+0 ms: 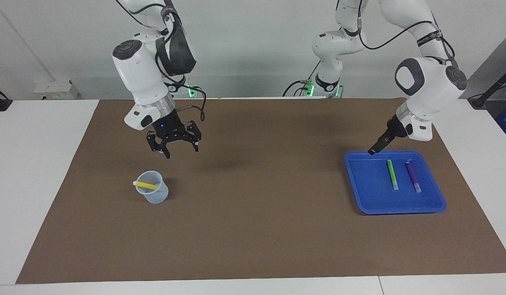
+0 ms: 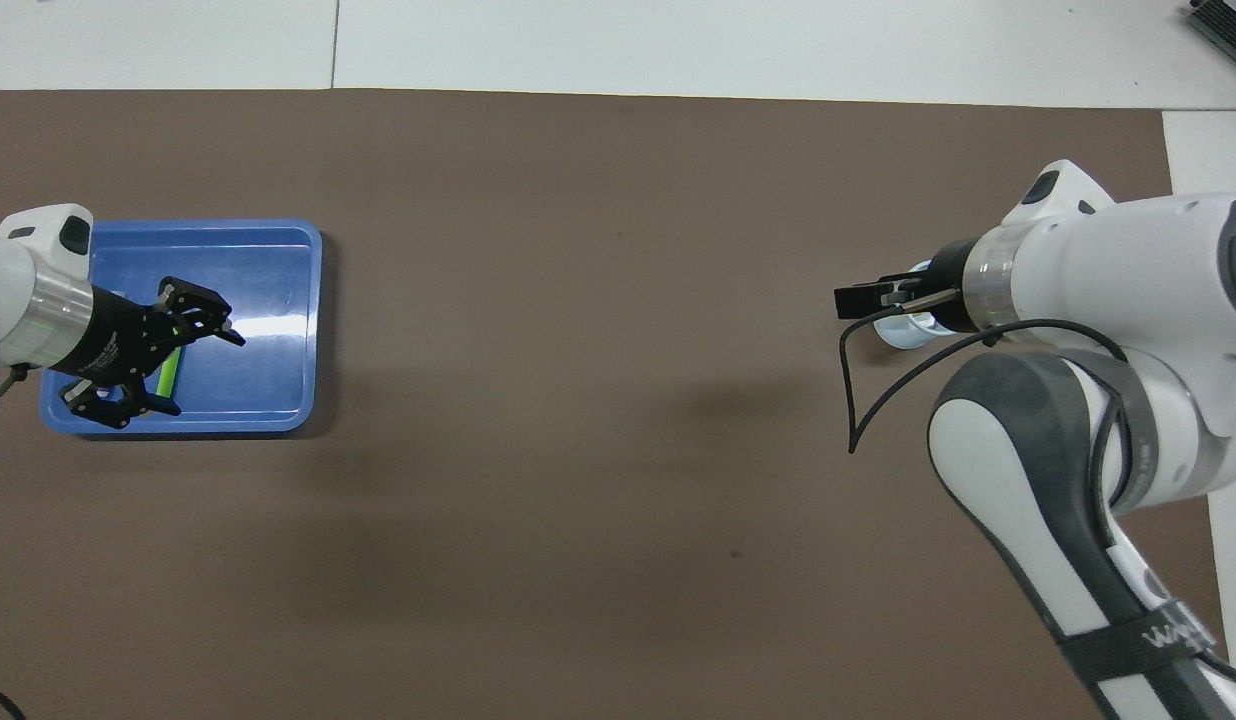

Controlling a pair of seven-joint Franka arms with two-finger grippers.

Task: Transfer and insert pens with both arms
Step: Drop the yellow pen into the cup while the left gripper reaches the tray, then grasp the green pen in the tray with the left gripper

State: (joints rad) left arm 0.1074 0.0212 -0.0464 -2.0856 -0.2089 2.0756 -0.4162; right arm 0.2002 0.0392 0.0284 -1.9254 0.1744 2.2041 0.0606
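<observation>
The yellow pen (image 1: 146,185) lies tilted in a clear plastic cup (image 1: 155,196) toward the right arm's end of the table. The green pen (image 1: 392,174) and the purple pen (image 1: 412,176) lie side by side in a blue tray (image 1: 367,192). My right gripper (image 1: 181,151) hangs open and empty above the cup, clear of it. My left gripper (image 1: 373,151) is open and empty over the tray's edge nearest the robots. In the overhead view the left gripper (image 2: 198,372) covers part of the green pen (image 2: 168,372), and the purple pen is hidden.
A brown mat (image 1: 253,205) covers the table between the cup and the tray. In the overhead view the tray (image 2: 268,300) sits at the mat's edge, and the right gripper (image 2: 858,298) covers most of the cup (image 2: 903,332).
</observation>
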